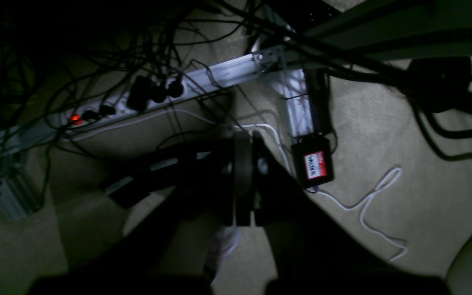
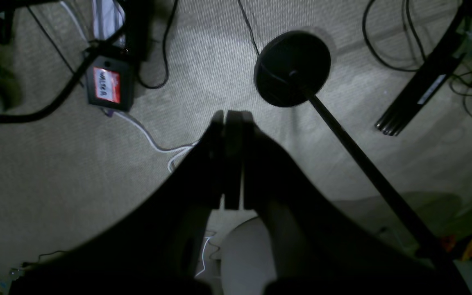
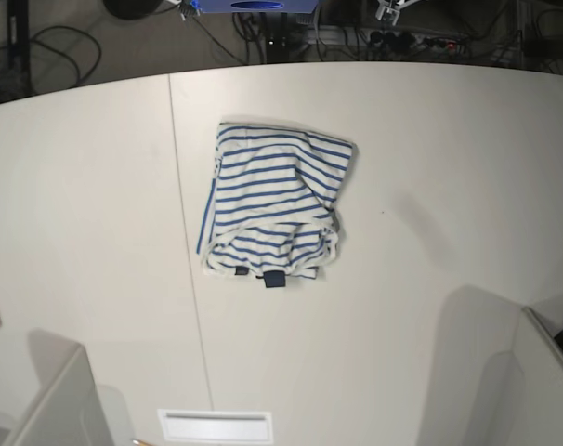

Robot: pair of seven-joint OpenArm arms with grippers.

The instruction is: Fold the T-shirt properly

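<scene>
Darkness fills most of my left wrist view: my left gripper (image 1: 243, 180) sits at the centre of the frame with its jaws pressed together on nothing, pointing down at carpeted floor (image 1: 383, 135). A white power strip (image 1: 125, 104) with an orange glowing switch runs across the upper left, black cables tangled over it, and a small black box with a red and white label (image 1: 314, 164) lies right of centre beside a loose white cable (image 1: 367, 205)

My right wrist view also looks at the floor; my right gripper (image 2: 232, 159) is at centre, jaws together and holding nothing. A round black stand base (image 2: 292, 67) with its pole slanting to the lower right sits just above it, and the same kind of labelled black box (image 2: 109, 84) lies in the upper left

From the base view, the T-shirt (image 3: 277, 200) lies bunched on the white counter (image 3: 449, 167), slightly left of the frame's centre, its dark tag (image 3: 274, 280) at the lower edge. Neither gripper appears in this view
</scene>
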